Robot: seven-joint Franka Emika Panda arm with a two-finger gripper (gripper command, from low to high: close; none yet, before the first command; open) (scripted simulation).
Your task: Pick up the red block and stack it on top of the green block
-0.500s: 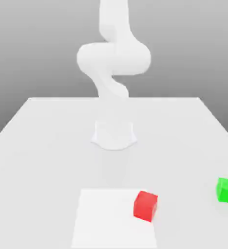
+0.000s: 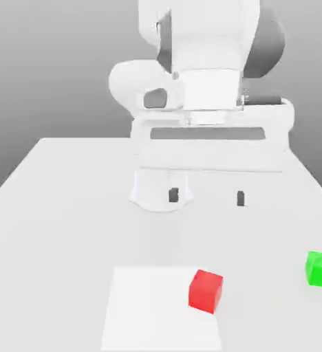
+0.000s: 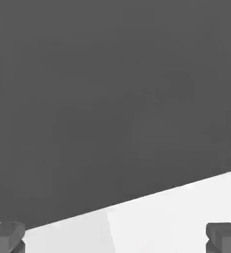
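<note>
Nearest in the exterior view, the red block [image 2: 205,291] lies across the exterior view's right edge of a white square [image 2: 157,309] on the pale table [image 2: 60,254]. A little farther back, well apart to the exterior view's right, is the green block [image 2: 321,269]. Behind both, the gripper [image 2: 207,197] hangs above the table, fingers spread wide with nothing between them. Beyond it, the arm's white base [image 2: 161,192] is partly hidden. What the broad dark area [image 3: 112,99] in the hand view is, I cannot tell

No lettering (or numbers) can be read.
</note>
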